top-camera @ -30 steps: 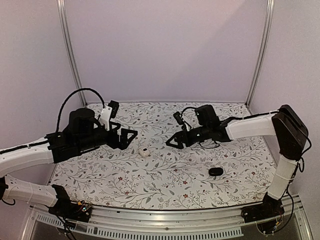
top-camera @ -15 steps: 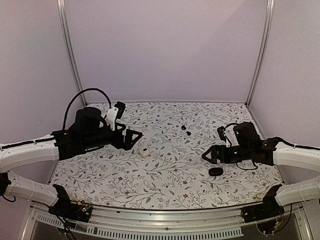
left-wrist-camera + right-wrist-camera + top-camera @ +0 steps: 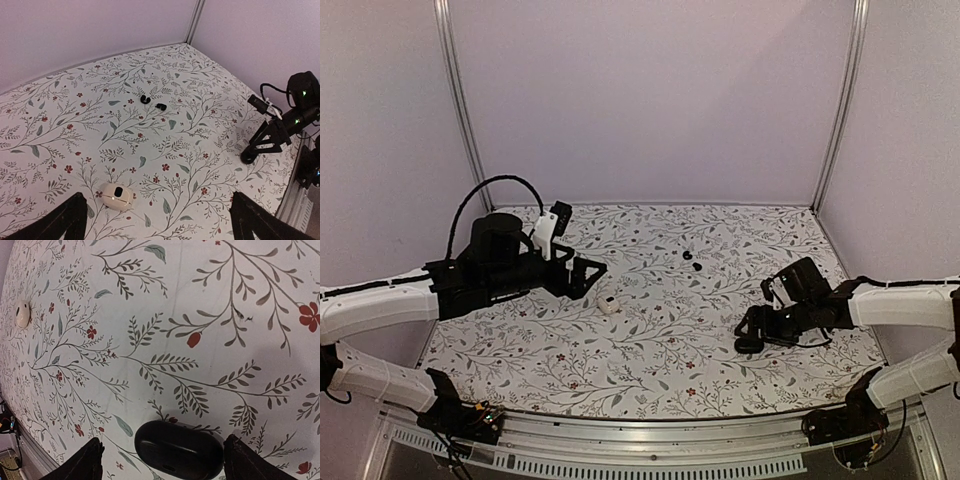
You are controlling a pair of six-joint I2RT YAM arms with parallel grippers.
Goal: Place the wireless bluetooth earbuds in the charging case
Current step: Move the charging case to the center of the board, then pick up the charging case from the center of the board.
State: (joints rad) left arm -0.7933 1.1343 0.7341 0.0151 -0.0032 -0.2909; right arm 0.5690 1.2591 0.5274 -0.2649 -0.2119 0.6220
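Note:
Two tiny black earbuds (image 3: 687,255) (image 3: 697,267) lie side by side on the floral table, mid-back; the left wrist view shows them too (image 3: 145,99) (image 3: 160,106). The black oval charging case (image 3: 751,345) lies closed at the front right, and fills the bottom of the right wrist view (image 3: 178,449). My right gripper (image 3: 749,334) (image 3: 165,460) is open, low over the case, one finger on each side, not touching it. My left gripper (image 3: 586,277) (image 3: 157,220) is open and empty, above a small white case (image 3: 608,305) (image 3: 116,195).
The small white case also shows far off in the right wrist view (image 3: 22,313). Purple walls with metal corner posts (image 3: 835,110) close the table at the back and sides. A metal rail (image 3: 650,445) runs along the near edge.
My right arm swung from the table's middle to the front right and dropped over the black case, uncovering the earbuds. My left gripper edged slightly right.

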